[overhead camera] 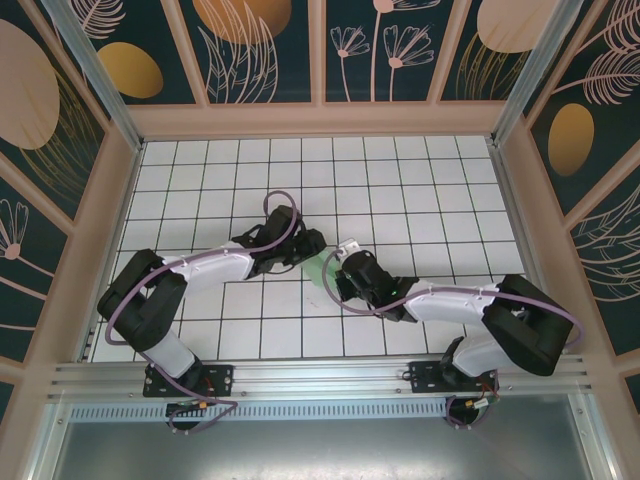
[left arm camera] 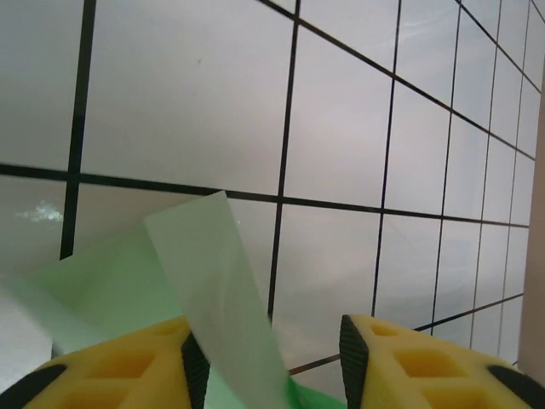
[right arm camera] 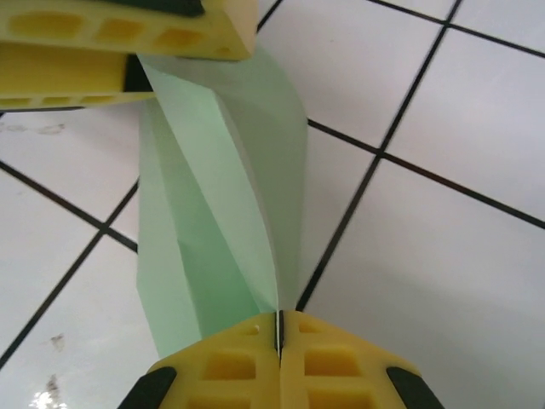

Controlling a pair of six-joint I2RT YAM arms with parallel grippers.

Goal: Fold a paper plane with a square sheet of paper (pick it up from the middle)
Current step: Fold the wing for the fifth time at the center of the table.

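1. Right tool [right arm camera: 279, 328] is pressing its two yellow fingers together, pinching the near tip of the sheet of paper [right arm camera: 221, 196], where the folds are converging at the seam between the fingers.
2. Left tool [left arm camera: 271, 336] is standing spread, with a clear gap showing between its two yellow fingers [left arm camera: 128, 371].
3. A strip of the sheet of paper [left arm camera: 213, 273] is running up through that gap, lying against the inner side of one finger. Cannot tell if it is touching the other finger.
4. In the right wrist view the left tool's fingers [right arm camera: 102, 30] are sitting at the far end of the sheet, with the paper coming out from between them.
5. The sheet is stretching between the two tools, pale mint-green, folded lengthwise with several creases and slightly twisted.
6. From above, the left tool [overhead camera: 310, 243] and the right tool [overhead camera: 338, 262] are meeting near the middle of the desk [overhead camera: 400, 180], tips close together.
7. The sheet of paper [overhead camera: 316, 268] is showing there as a small green patch just below and between the tools.
8. The desk is showing white squares with black grid lines.
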